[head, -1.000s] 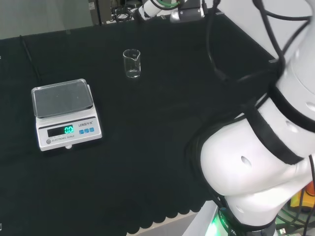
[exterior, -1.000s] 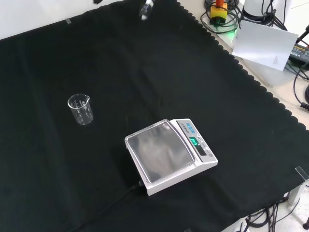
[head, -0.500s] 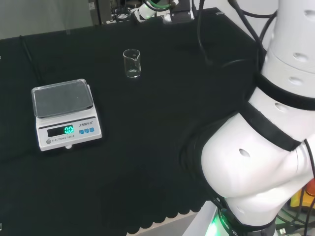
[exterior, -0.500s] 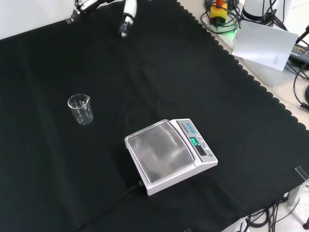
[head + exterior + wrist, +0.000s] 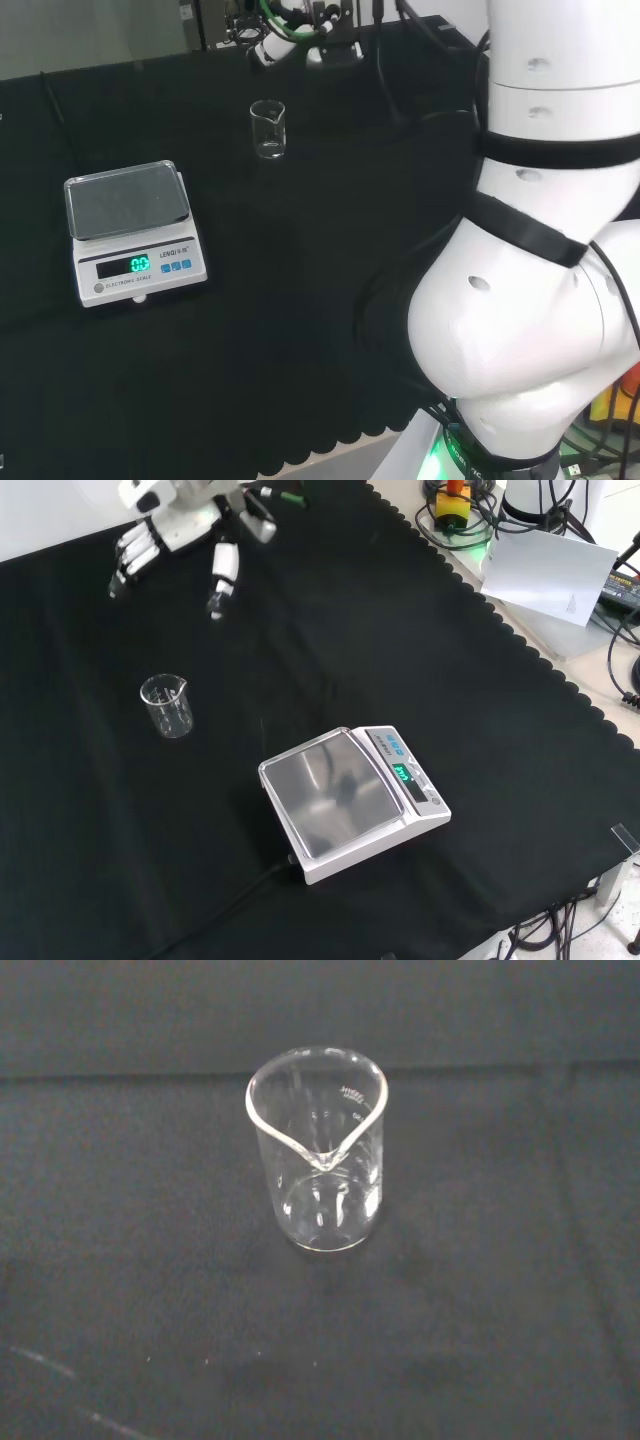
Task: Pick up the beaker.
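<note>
Beaker (image 5: 168, 706): small clear glass cylinder with a rolled rim and a pinched pouring spout, upright on the black cloth (image 5: 300, 630); left of centre in the front view, upper centre in the head view (image 5: 268, 129). Nothing visible inside it.
Beaker close up: in the wrist view (image 5: 320, 1150) its spout faces the camera; thin walls, round flat base, faint printed marks on the far wall.
Hand (image 5: 180, 525): black and white, at the upper left of the front view, above the beaker and well apart from it.
Fingers: straight and spread, tips pointing down toward the cloth; they hold nothing.
Scale (image 5: 355, 800): white plastic body with a square, shiny metal pan and a lit green display; lower centre of the front view, left side of the head view (image 5: 132, 232). Well apart from the beaker.
Cloth: matte black fabric, flat, with a scalloped edge along the right side of the front view.
Open room: bare cloth on every side of the beaker; bare cloth also lies between beaker and hand.
Arm links (image 5: 530, 300): large, smooth white shells with black bands, right side of the head view.
</note>
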### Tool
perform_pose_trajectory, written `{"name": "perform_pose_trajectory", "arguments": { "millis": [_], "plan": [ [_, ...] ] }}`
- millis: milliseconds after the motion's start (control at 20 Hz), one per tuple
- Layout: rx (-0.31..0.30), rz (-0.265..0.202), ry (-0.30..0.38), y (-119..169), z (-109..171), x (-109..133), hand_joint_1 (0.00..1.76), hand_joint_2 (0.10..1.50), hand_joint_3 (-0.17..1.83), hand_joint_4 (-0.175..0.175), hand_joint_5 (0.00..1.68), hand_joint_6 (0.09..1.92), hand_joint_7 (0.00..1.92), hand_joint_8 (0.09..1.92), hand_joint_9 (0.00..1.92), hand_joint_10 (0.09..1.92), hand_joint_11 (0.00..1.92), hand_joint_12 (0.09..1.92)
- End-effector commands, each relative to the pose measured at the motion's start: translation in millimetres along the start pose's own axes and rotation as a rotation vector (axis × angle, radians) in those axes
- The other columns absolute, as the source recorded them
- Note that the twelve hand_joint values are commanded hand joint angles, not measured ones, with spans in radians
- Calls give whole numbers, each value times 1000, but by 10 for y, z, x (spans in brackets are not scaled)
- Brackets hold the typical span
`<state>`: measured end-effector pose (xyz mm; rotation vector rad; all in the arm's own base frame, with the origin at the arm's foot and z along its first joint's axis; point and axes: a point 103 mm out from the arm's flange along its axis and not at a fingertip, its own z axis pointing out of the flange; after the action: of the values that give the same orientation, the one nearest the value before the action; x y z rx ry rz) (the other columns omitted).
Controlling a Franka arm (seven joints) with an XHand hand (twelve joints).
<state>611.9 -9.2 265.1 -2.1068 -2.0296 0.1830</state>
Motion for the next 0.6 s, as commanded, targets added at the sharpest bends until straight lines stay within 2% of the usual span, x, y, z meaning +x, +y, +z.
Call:
{"name": "perform_pose_trajectory", "arguments": {
  "millis": [50, 600],
  "plan": [
    [45, -16, 28, 373, 350, 56, 514, 729, 196, 7, 93, 87, 3, 674, 155, 819, 0, 1298],
    [107, -4, 35, 635, 757, 36, 516, 731, 193, 8, 93, 87, 1, 673, 152, 821, 0, 1294]
  ]
}}
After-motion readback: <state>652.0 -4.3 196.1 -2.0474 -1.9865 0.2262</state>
